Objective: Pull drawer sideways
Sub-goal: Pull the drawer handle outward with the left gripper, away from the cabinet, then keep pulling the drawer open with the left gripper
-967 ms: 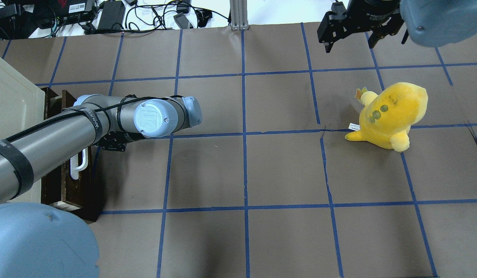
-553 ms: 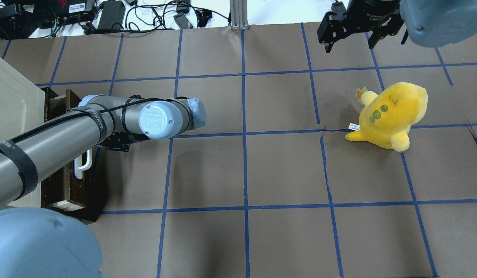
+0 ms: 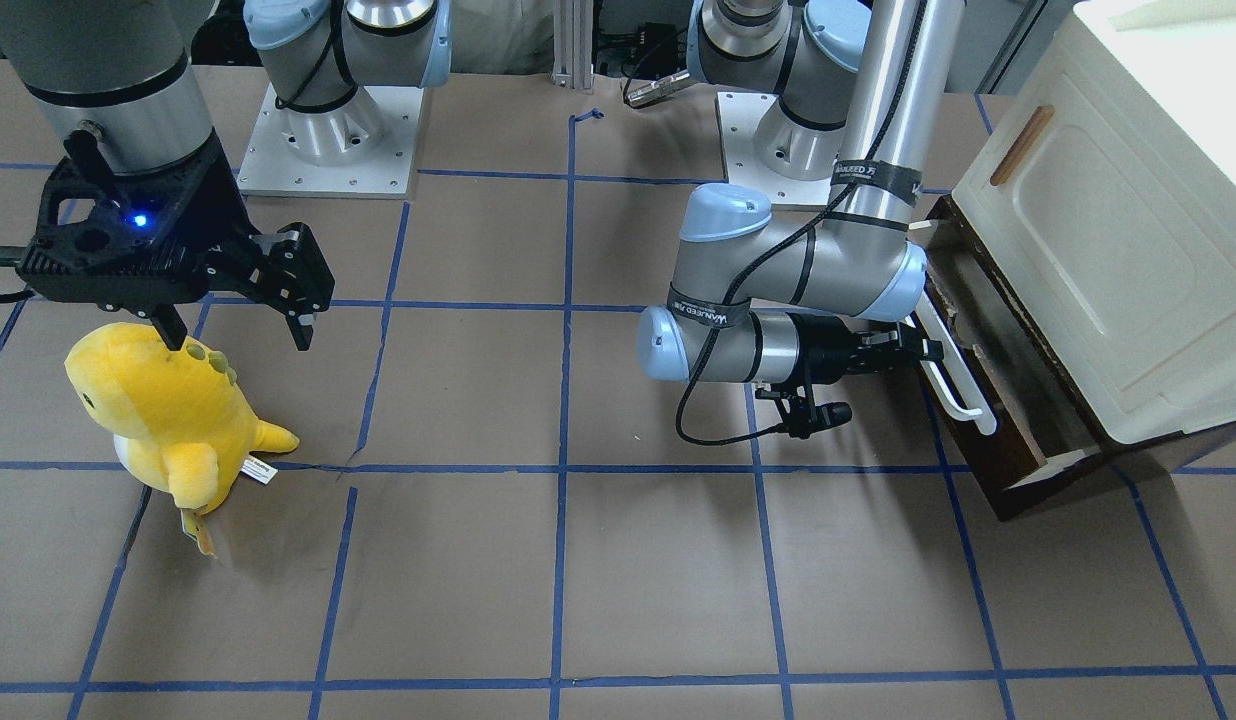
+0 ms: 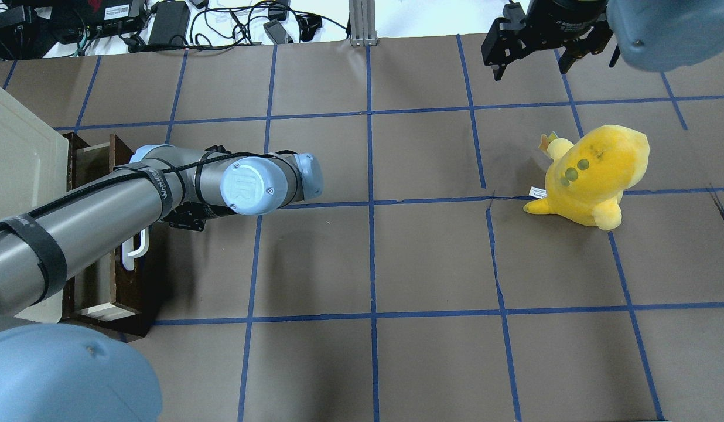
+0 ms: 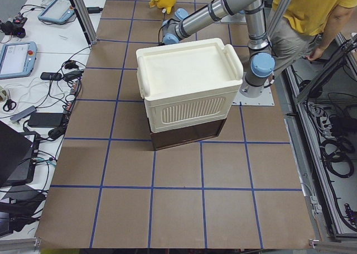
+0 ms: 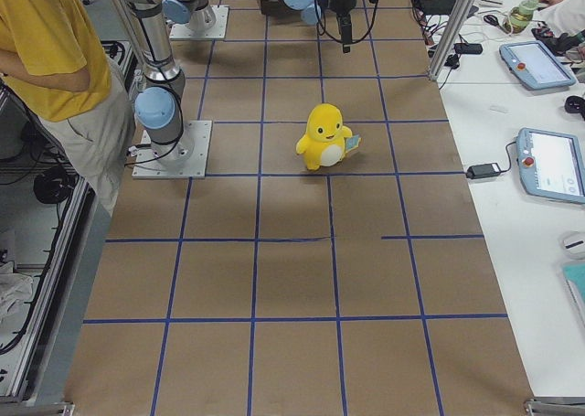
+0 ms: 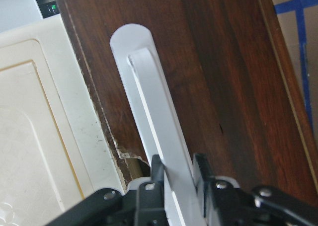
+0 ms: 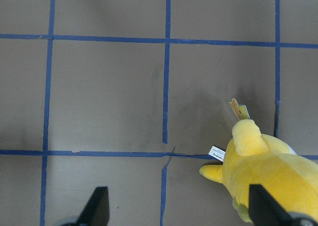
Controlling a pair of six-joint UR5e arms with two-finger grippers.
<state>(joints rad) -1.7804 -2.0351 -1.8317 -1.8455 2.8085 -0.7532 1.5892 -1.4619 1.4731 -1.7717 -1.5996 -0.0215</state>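
Left pincer [image 7: 178,169]: clenched across the handle [image 7: 149,107], whose length runs along the drawer [image 3: 983,470] front.
Pull line: away from the cabinet [image 3: 1108,230].

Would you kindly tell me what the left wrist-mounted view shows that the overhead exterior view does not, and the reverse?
Only the wrist view: the left gripper shut on the white handle, and a chipped edge on the drawer front. Only the overhead: the yellow plush toy and the open right gripper; there the left arm hides the grip. Both: the dark drawer front, part of the handle and the cream cabinet.
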